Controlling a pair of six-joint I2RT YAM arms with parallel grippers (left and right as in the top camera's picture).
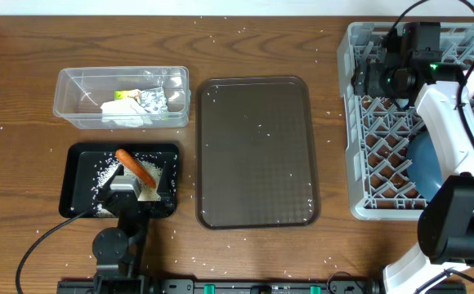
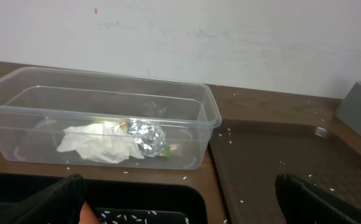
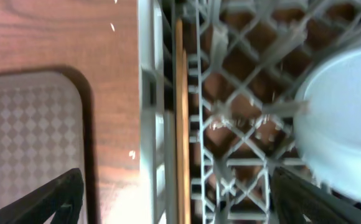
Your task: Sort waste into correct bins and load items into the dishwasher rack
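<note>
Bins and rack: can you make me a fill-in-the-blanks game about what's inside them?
The orange carrot lies in the ____ tray.
The white tissue and silver foil sit inside the ____ tub.
The wooden ____ lie in the grey rack.
Answers: black, clear, chopsticks.

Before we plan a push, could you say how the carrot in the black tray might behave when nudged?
The carrot looks long and rounded, so it would probably roll or pivot. Loose rice grains around it may let it slide.
</note>
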